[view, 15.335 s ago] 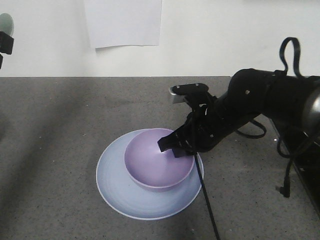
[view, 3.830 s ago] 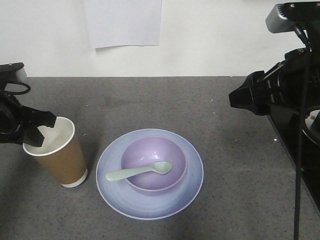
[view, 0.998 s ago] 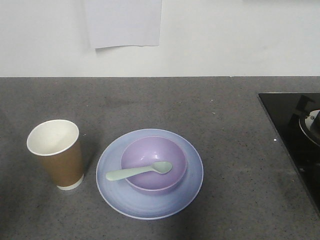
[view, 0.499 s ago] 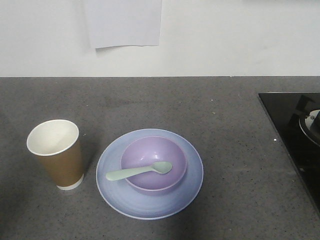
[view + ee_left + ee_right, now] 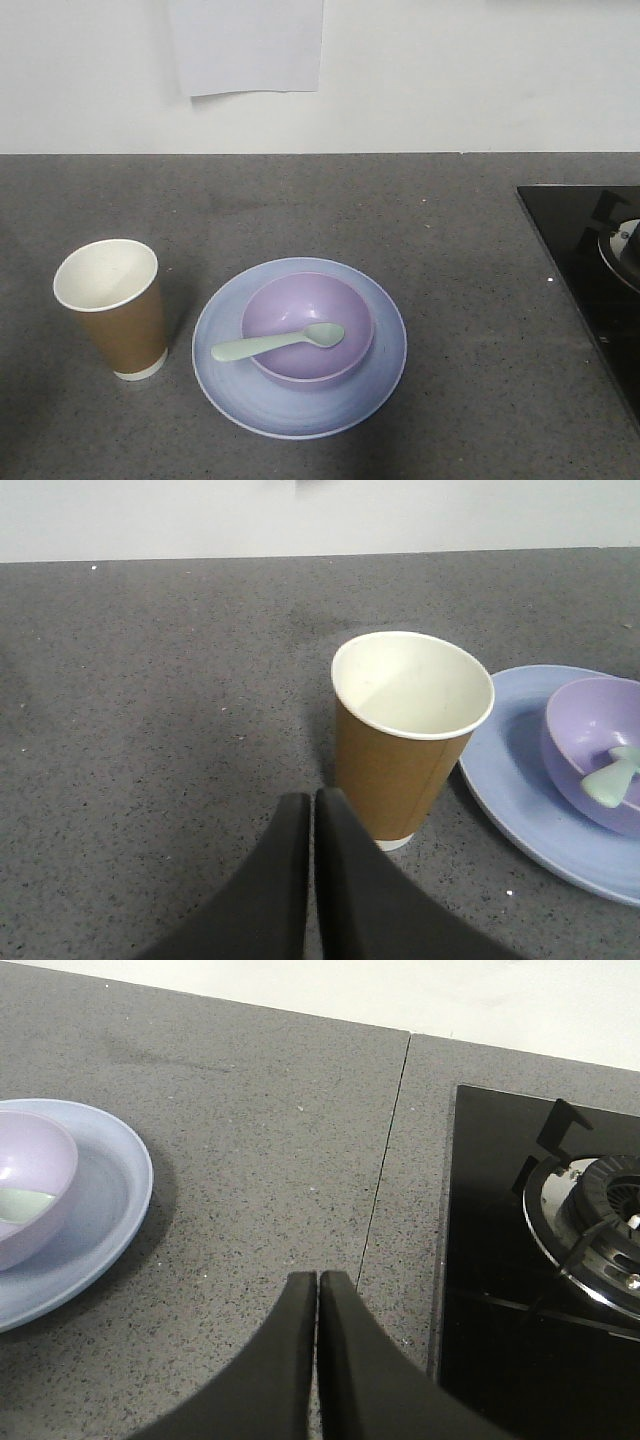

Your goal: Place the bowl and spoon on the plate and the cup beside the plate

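Note:
The lavender bowl (image 5: 307, 327) sits in the middle of the pale blue plate (image 5: 385, 345). The mint spoon (image 5: 277, 342) lies across the bowl, handle pointing left over its rim. The brown paper cup (image 5: 113, 307) stands upright on the counter just left of the plate. In the left wrist view my left gripper (image 5: 312, 798) is shut and empty, held high in front of the cup (image 5: 405, 736), with the plate (image 5: 520, 800), bowl (image 5: 590, 750) and spoon (image 5: 612, 776) at the right. My right gripper (image 5: 317, 1278) is shut and empty, to the right of the plate (image 5: 110, 1210) and bowl (image 5: 30, 1195).
A black glass hob (image 5: 590, 270) with a burner (image 5: 600, 1210) takes up the right end of the grey counter (image 5: 450, 240). A white wall with a sheet of paper (image 5: 247, 45) stands behind. Neither arm shows in the front view.
None over the last second. Earlier the right arm was at the bowl, the left gripper stood at the cup, and both arms have since left the front view.

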